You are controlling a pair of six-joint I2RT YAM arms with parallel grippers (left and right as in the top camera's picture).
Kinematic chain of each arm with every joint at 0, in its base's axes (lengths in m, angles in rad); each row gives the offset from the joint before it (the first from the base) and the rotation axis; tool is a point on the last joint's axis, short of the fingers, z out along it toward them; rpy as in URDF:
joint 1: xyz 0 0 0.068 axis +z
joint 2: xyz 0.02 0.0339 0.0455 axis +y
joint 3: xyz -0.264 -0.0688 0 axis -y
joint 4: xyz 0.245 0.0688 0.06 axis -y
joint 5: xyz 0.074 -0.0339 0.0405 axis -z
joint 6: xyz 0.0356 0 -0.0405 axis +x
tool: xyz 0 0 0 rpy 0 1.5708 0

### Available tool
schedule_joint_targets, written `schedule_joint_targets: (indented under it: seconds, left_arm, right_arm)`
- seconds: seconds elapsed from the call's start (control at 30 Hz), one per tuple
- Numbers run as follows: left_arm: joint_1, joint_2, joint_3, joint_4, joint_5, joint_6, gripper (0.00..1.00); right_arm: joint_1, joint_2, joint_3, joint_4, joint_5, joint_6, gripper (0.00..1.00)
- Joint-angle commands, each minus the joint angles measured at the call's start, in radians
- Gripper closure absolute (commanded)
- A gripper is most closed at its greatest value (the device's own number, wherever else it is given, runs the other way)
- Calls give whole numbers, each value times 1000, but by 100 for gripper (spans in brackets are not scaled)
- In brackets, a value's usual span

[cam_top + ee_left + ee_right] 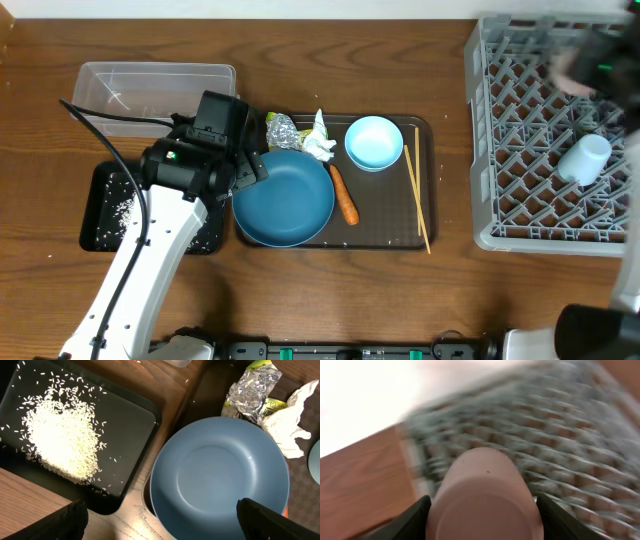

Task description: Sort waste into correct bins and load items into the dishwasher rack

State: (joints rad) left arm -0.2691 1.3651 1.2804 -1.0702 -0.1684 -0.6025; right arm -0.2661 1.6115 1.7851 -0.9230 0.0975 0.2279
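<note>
Left gripper point(161, 505): claw spread wide, holding nothing. It hangs above the back-left rim of the dark blue plate point(220, 475), at the gap between that plate and the black tray point(130, 425).

Black tray: sits on the table point(450, 290) to the left of the brown serving tray point(385, 215). The white rice grains point(60, 435) lie heaped in it, with loose grains scattered around the heap.

Clear tub point(160, 75): stands just behind the black tray.

Brown serving tray: the plate occupies its left half. Behind the plate lie the foil ball point(252, 387), the yellow-green wrapper point(272, 406) and the crumpled tissue point(287, 420), bunched together and touching. The carrot point(345, 197) lies against the plate's right edge. The light blue bowl point(373, 142) stands upright at the back, right of the tissue. The chopsticks point(417, 195) lie side by side along the tray's right border.

Right gripper point(482, 499): over the dishwasher rack point(520, 120) at the right of the table. The wrist view is badly blurred, but a finger sits against each side of the cup point(480, 475), so the claw appears to pinch it. Overhead, the cup point(585, 158) shows over the rack's right-hand portion.
</note>
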Motion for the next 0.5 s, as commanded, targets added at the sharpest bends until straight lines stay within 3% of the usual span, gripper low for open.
schedule_joint_targets:
  seconds: [0.0,0.23,0.47]
  left_arm:
    - [4,-2,6,-3,-20,3,2]
    - [4,-2,5,-3,-20,3,2]
    - [4,-2,5,-3,-20,3,2]
  right_arm:
    - [-140,19,0,-22,3,-30,50]
    - [-375,101,-1,-38,-103,-31,49]
    - [-434,209,-2,-58,-103,-30,36]
